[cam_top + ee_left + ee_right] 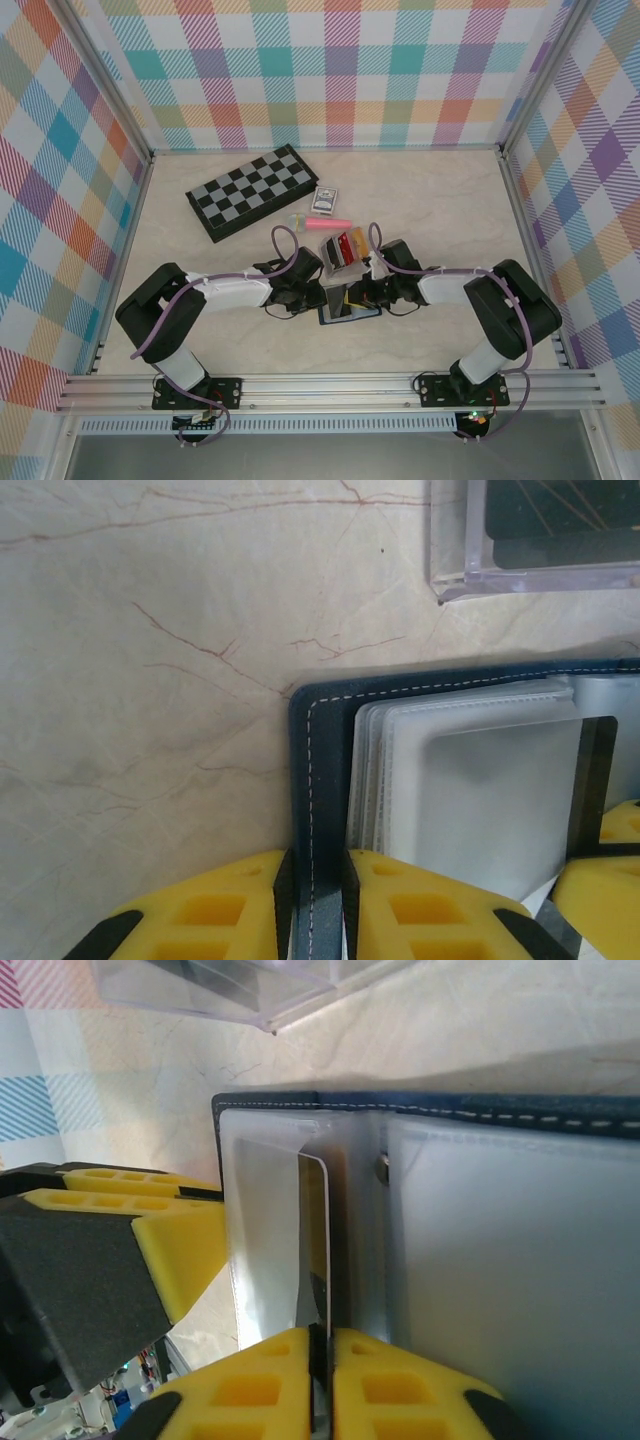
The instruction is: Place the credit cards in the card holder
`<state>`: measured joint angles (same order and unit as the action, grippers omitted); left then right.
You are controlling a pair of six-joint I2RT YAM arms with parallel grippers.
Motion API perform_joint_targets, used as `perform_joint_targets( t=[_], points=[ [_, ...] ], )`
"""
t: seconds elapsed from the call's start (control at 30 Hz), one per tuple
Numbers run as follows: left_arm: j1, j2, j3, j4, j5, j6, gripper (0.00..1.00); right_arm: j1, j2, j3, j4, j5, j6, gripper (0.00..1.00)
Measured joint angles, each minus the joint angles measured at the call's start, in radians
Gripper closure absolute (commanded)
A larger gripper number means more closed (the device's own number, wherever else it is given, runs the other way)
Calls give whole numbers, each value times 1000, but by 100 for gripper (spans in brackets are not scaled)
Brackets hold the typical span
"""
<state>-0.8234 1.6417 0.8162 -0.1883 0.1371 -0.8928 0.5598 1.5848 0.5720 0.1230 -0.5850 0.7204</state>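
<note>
In the right claw [320, 1338], a card [314, 1240] sits edge-on.

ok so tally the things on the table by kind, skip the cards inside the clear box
chessboard: 1
pack of playing cards: 1
pink tube-like item: 1
clear box: 1
card holder: 1
credit card pinched in the right tool: 1
total: 6

Left arm [235, 290] and right arm [450, 288] fold inward, wrists close, both jaws pinched tight.
</note>
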Motion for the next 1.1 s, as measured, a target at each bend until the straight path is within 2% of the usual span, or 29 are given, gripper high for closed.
perform_joint_targets(
  t=[0.1,0.23,0.37,0.53,1.1],
  points=[
    [-2,-3,0,0,-4,0,77,3,-6,8,-50,34,-2,74],
    [-7,-10,-4,0,-14,0,76,3,-47,22,-121,80,-3,73],
    [-9,-19,-11,0,-19,0,73,3,-61,30,-162,99,-7,77],
    [-10,-22,-13,8,-15,0,73,3,-51,41,-174,101,-17,89],
    [-10,-3,-13,37,11,0,76,16,-7,55,-146,65,6,90]
  ],
)
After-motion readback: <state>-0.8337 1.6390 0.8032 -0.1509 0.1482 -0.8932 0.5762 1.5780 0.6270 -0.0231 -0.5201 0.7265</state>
